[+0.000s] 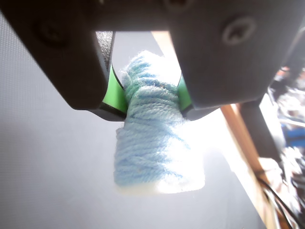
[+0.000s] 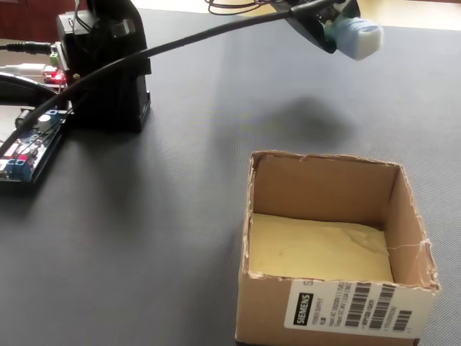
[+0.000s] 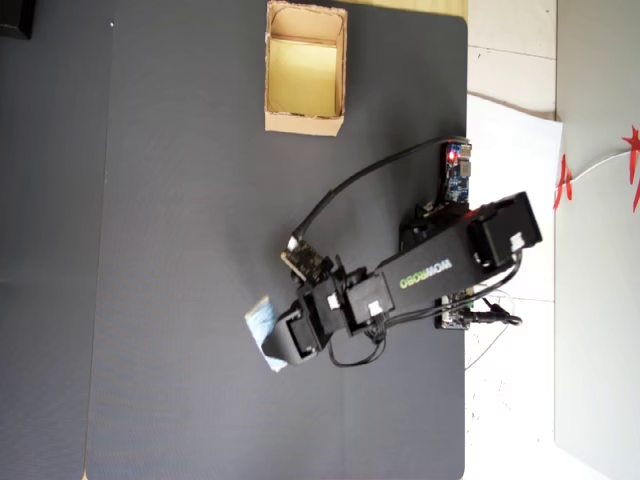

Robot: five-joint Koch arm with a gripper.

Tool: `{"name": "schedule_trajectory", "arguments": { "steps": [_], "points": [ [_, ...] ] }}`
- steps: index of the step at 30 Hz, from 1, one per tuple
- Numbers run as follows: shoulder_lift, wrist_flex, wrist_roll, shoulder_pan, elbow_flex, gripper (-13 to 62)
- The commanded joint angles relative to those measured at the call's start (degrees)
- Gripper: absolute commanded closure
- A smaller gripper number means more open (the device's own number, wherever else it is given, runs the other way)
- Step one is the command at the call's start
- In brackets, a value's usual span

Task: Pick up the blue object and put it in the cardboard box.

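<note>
Yarn fills the wrist view: the blue object (image 1: 155, 138), a pale bundle of wound wool, is pinched between the green-padded jaws of the hand (image 1: 151, 95), which is closed tight on its upper part. In the fixed view the bundle (image 2: 358, 37) hangs in the air above the dark table (image 2: 180, 216), clear of the surface. The cardboard box (image 2: 331, 288) stands open and empty, well apart from the hand (image 3: 278, 345) in the overhead view.

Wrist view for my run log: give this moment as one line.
phase: carry | jaws: shut on pale blue yarn bundle | bundle: lifted off mat | tan cardboard box: empty, apart
</note>
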Motion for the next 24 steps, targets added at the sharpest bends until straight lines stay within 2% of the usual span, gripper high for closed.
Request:
{"name": "schedule_trajectory", "arguments": {
  "steps": [1, 12, 16, 24],
  "points": [
    [5.36, -9.67, 2.20, 2.29, 0.53, 46.7],
    [19.07, -13.18, -0.53, 17.49, 7.47, 46.7],
    [23.99, -17.23, -5.27, 26.72, 8.70, 46.7],
    [26.98, -16.70, -10.37, 39.55, 7.38, 46.7]
  ]
}}
